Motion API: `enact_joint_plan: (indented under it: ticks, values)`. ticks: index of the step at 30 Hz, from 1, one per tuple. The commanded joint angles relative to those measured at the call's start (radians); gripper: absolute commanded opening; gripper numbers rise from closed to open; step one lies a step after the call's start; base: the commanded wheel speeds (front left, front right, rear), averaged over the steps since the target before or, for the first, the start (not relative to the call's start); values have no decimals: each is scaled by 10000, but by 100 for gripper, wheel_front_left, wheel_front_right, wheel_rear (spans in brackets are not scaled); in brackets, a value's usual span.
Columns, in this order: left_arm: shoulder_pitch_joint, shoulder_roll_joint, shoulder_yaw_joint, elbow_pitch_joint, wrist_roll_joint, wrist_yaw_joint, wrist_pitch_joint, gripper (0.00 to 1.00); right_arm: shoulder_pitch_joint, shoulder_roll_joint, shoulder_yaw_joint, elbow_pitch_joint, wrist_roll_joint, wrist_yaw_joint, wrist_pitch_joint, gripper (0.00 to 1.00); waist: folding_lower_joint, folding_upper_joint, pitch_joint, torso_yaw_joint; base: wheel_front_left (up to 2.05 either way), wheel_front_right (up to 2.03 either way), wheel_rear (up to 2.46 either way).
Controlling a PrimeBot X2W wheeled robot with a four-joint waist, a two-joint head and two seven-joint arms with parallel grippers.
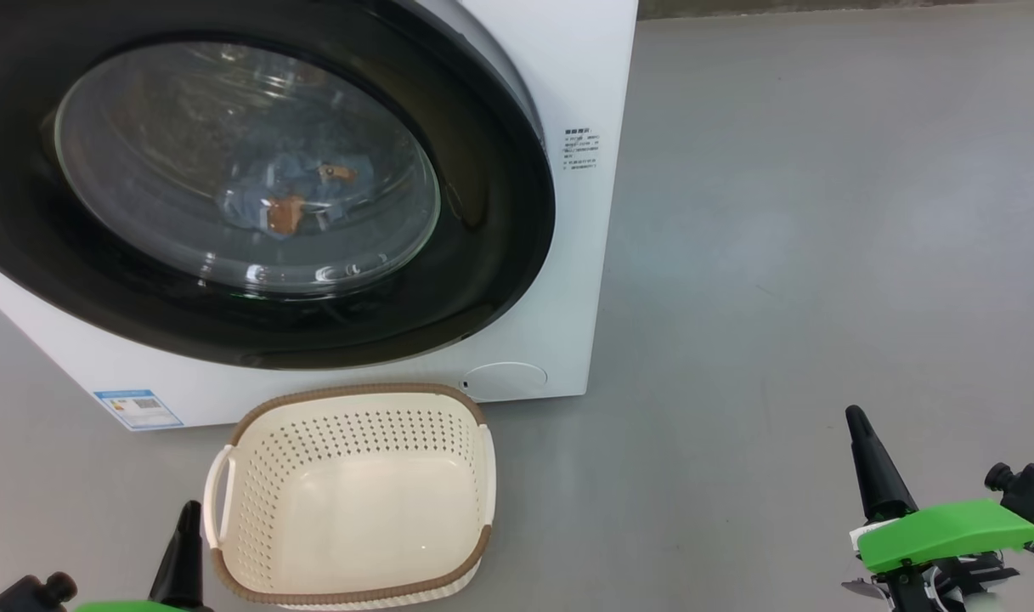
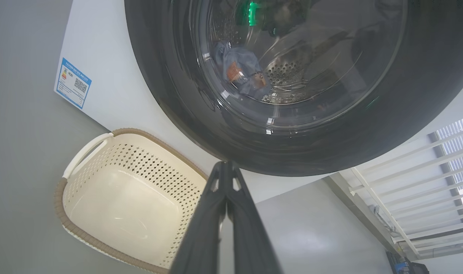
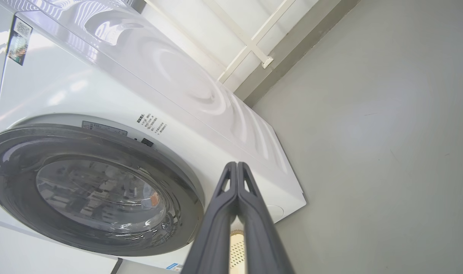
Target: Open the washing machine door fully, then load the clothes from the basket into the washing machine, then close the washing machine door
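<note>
Clothes (image 1: 287, 200) lie in the washing machine (image 1: 584, 255) behind its closed door (image 1: 483, 280), ahead of our left gripper (image 2: 226, 164). The basket (image 1: 355, 391) beside that gripper sits empty. Our right gripper (image 3: 237, 164), like the left, is pinched shut and holds nothing; we judge the work done.

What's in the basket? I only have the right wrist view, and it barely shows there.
Observer: Nothing. The head view shows the basket empty.
Operator: Where are the clothes, then?
Observer: The clothes lie inside the washer, behind the glass of the shut door.
</note>
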Motion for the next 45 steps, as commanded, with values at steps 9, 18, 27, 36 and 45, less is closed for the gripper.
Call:
enact_joint_plan:
  ticks: [9,18,27,36,45]
  values:
    - [-485,8,350,-118,-1058,13,300,0,-4,24,-138,-421,1101,-8,287,0,0,0,-110,42,0,0,0]
    - [-572,-61,431,-84,-1816,11,517,0,18,61,-251,-517,1877,-9,501,0,0,0,-198,74,0,0,0]
    - [-669,-140,524,-47,-2665,10,761,0,42,105,-378,-625,2747,-10,741,0,0,0,-297,110,0,0,0]
    - [-766,-220,620,-9,-3515,8,1007,0,66,150,-508,-734,3617,-11,984,0,0,0,-395,146,0,0,0]
    - [-863,-302,716,28,-4361,7,1254,0,90,196,-639,-841,4483,-13,1228,0,0,0,-494,182,0,0,0]
